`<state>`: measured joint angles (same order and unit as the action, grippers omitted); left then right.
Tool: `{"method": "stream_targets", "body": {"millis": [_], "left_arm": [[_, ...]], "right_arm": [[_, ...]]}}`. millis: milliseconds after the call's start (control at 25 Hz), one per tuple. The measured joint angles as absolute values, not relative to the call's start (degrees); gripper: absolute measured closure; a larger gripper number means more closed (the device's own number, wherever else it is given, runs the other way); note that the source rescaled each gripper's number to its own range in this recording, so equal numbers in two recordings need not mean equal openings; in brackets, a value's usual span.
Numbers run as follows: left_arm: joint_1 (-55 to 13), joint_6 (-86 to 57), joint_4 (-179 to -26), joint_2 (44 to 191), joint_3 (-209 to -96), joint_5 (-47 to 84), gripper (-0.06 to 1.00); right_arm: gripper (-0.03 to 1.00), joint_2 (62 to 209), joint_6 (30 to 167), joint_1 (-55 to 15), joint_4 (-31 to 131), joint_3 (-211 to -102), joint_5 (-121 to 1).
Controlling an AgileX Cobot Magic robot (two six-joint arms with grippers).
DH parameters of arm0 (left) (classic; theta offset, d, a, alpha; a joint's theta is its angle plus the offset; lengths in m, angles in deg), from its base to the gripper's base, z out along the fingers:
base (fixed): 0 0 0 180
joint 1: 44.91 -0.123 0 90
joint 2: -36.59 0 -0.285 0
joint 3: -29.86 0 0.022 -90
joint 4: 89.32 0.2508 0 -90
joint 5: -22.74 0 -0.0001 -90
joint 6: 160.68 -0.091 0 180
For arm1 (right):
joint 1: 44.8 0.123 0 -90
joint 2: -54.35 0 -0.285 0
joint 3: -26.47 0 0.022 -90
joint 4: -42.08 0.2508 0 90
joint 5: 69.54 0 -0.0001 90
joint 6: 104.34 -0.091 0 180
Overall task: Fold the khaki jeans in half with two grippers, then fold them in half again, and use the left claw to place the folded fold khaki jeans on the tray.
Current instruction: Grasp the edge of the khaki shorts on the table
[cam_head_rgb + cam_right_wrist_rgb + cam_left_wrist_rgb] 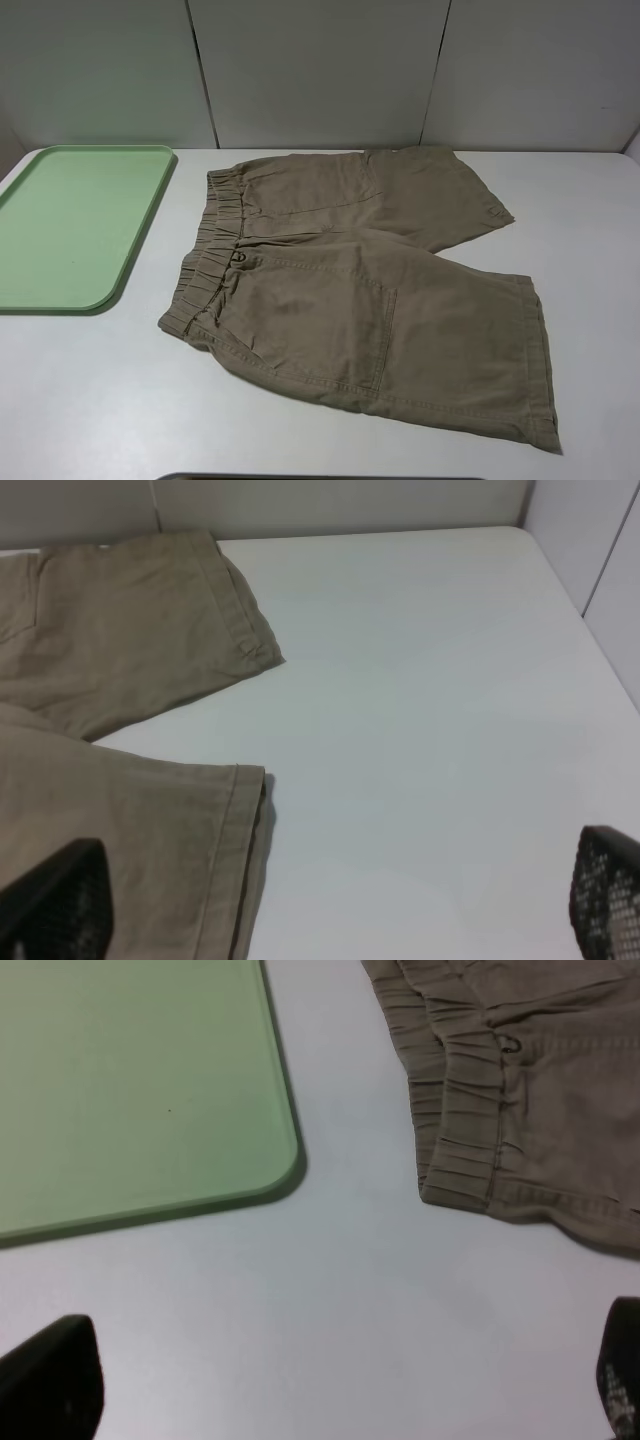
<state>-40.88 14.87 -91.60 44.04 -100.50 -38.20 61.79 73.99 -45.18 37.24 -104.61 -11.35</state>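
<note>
On the white tabletop (pixel 90 400) our khaki jeans (pixel 360 290) lay flat, unfolded, waistband toward the green tray (pixel 70 225) but apart from it; left gripper (pixel 335 1380) and right gripper (pixel 330 900) hung spread, gripping nothing. We feared a single-layer pinch skewing the fold

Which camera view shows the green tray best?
The exterior high view: nearly the whole tray lies in it, left of the khaki jeans. The left wrist view shows only one rounded corner. The right wrist view shows none of it.
</note>
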Motion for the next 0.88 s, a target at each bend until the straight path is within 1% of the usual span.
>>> {"method": "stream_targets", "body": {"millis": [880], "left_arm": [[-40.88,14.87,-91.60,44.04,-100.50,-38.20,-0.05]], "right_arm": [[-0.03,61.79,73.99,-45.18,37.24,-104.61,-11.35]]}}
